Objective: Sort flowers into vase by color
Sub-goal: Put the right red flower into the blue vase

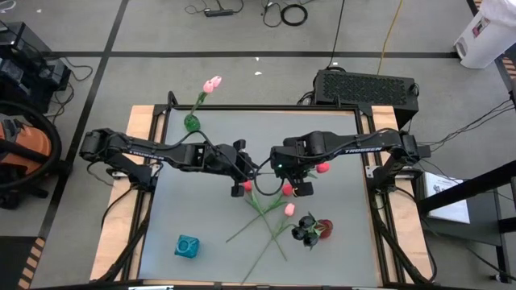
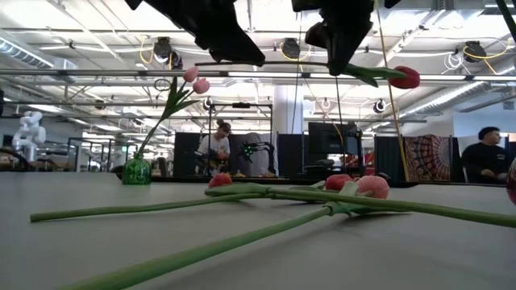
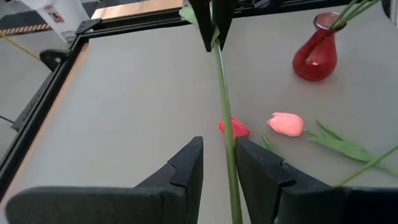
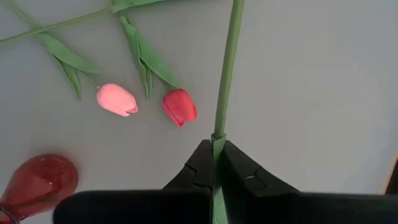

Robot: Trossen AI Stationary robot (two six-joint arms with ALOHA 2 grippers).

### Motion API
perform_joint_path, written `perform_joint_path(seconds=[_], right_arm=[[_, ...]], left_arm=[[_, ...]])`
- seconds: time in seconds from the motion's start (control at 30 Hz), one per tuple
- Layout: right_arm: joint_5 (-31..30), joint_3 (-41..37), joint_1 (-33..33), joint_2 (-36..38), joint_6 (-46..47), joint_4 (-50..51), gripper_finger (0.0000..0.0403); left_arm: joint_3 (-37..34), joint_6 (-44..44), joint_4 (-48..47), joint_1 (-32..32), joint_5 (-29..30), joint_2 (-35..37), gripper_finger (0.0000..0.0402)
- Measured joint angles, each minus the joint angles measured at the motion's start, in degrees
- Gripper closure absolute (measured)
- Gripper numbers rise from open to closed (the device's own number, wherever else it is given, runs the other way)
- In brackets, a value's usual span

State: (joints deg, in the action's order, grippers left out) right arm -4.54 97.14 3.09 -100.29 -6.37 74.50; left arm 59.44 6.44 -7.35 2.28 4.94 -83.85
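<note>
Both arms meet above the middle of the grey table (image 1: 185,209), each with its jaws at the same raised red tulip (image 1: 322,167), which hangs in the air roughly level across the space between them. The right gripper (image 4: 214,163) has its jaws shut tight on the green stem, the fingers pressed together with the stem pinched between them; the red head sticks out past these jaws on the side away from the other arm. The left gripper (image 3: 217,163) faces the right one, its jaws standing partly apart with the stem running through the gap between them; whether the fingers press on the stem cannot be told. Below the two pairs of jaws, loose flowers lie flat on the table with their long stems crossing: a pink tulip (image 4: 116,99) and another red tulip (image 4: 180,106) lie just beside each other, heads near the right jaws, leaves spread behind them. A red vase (image 3: 316,55) stands on the table beyond these, on the right arm's side, with stems rising from its neck and black heads (image 1: 305,229) beside it in the high view. A green vase (image 1: 192,122) stands well apart behind the left jaws, near the table's far edge, holding tulips with pink heads (image 1: 212,83). A teal vase (image 1: 187,246) stands alone near the front edge, on the left arm's side.
</note>
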Motion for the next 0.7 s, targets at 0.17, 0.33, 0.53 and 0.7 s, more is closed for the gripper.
perform_joint_path(seconds=[0.17, 0.33, 0.53, 0.7], right_arm=[[0.02, -0.02, 0.02, 0.0, 1.03, -1.15, 0.0401], [0.07, -0.02, 0.02, 0.0, 1.7, -1.28, 0.0401], [0.39, -0.02, 0.02, 0.0, 2.4, -1.83, 0.0401], [0.37, -0.02, 0.02, 0.0, 2.34, -1.83, 0.0401]], left_arm=[[0.0, -2.83, -2.7, 0.0, 0.75, 0.02, 0.0302], [0.0, -3.17, -6.12, 0.0, 1.56, 0.02, 0.0302], [0.0, -3.13, -7.13, -0.02, 1.58, 0.02, 0.0302], [0.0, -3.13, -7.04, -0.01, 1.58, 0.02, 0.0302]])
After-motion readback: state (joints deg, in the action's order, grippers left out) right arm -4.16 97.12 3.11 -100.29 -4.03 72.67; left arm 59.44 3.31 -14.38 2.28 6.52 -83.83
